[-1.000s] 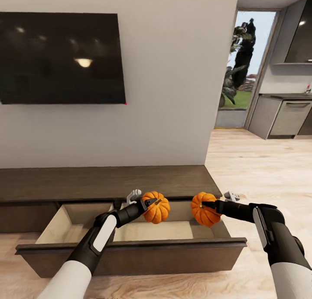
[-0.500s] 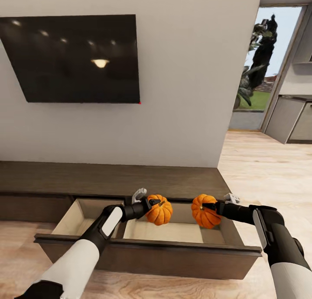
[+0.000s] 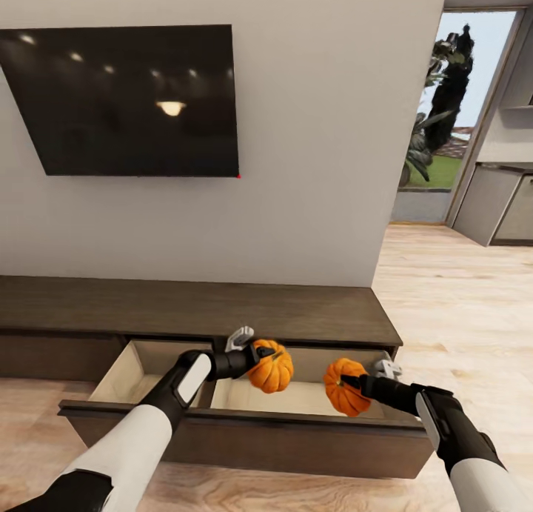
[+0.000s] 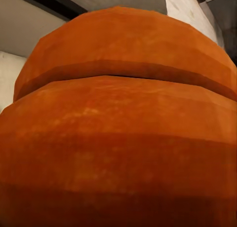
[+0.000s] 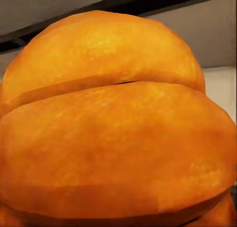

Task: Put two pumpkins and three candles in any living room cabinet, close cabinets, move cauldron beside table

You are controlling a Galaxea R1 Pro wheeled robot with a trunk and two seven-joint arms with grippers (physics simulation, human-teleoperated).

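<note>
With the left end effector clamped on one pumpkin and the right end effector on the other pumpkin, both over the cabinet's open drawer, each should be lowered onto the drawer floor before release

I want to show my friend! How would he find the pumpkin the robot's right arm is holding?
Look under the big black TV to the long dark wood cabinet with its open drawer. Two orange pumpkins hang above it. The right gripper's pumpkin is the lower one, nearer the doorway side, away from the left gripper's pumpkin.
</note>
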